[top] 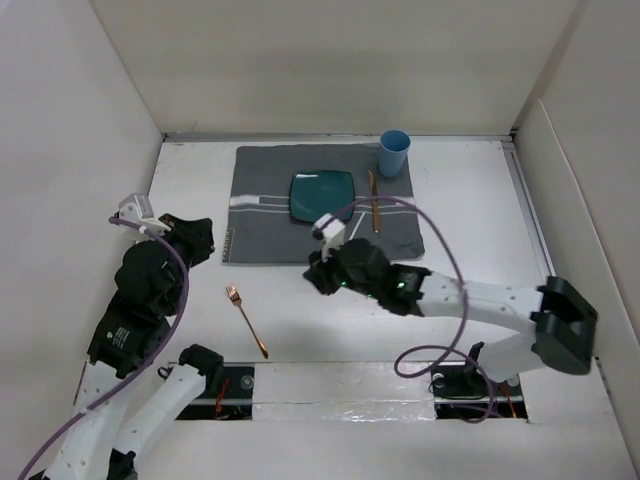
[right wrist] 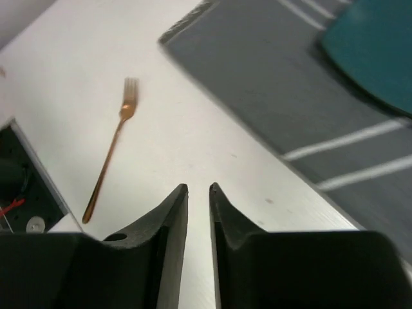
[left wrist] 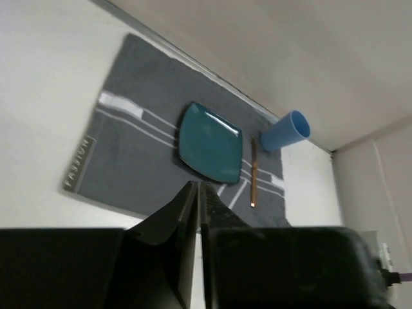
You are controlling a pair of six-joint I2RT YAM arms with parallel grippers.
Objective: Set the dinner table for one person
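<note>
The left hand [left wrist: 198, 193] is seen closed and empty, left of the placemat [top: 265, 225]. The right hand [right wrist: 198, 190] — fingers slightly apart, empty — is held over the white worktop [top: 480, 230] by the placemat's near edge. The fork [right wrist: 112, 154] is caught by the right wrist view, the cup [left wrist: 285, 131] by the left.

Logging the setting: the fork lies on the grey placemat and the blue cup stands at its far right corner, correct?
No: the fork lies on the bare white table, off the grey placemat; the top view shows it. The blue cup stands at its far right corner.
</note>
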